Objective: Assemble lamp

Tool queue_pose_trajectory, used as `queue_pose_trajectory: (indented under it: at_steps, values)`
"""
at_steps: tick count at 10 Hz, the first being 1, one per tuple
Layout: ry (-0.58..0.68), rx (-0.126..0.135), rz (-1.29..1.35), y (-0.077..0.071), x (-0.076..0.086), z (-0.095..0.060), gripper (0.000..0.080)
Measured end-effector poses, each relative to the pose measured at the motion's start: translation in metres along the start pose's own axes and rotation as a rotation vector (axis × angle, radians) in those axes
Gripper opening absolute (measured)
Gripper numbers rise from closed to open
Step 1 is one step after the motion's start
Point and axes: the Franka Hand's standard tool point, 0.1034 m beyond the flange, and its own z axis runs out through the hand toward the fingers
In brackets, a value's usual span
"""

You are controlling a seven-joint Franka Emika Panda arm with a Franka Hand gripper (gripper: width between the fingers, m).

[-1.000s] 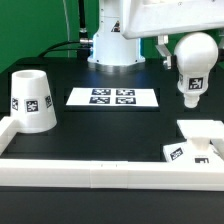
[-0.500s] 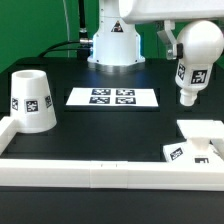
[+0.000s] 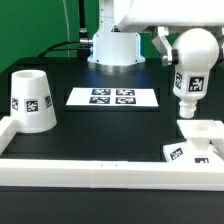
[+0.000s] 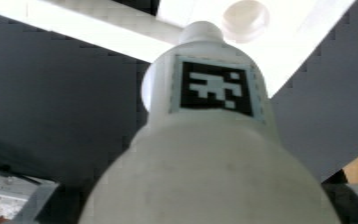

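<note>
My gripper point(image 3: 183, 35) is shut on the white bulb point(image 3: 191, 68), round end up and stem pointing down. The stem tip hangs just above the square base point(image 3: 203, 140) at the exterior view's right, apart from it. In the wrist view the bulb point(image 4: 202, 130) with its tag fills the picture, and the gripper point(image 4: 194, 216) is mostly hidden behind it. The base point(image 4: 105, 28) and its round hole point(image 4: 247, 14) lie beyond the stem tip. The cone shade point(image 3: 32, 100) stands at the exterior view's left.
The marker board point(image 3: 112, 97) lies flat in the middle of the black table. A long white rail point(image 3: 100, 172) runs along the front and turns back at the left beside the shade. The robot's pedestal point(image 3: 117, 45) stands behind.
The bulb in the gripper rose slightly, then came down and shifted a little left. Its stem tip is now lower and closer to the base.
</note>
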Motion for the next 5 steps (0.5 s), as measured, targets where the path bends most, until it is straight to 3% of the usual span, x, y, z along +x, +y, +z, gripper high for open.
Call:
queue_pose_trajectory:
  at_steps: [5]
  values:
    - [-0.023,0.020,-0.016,-0.017,-0.005,0.012,0.0578]
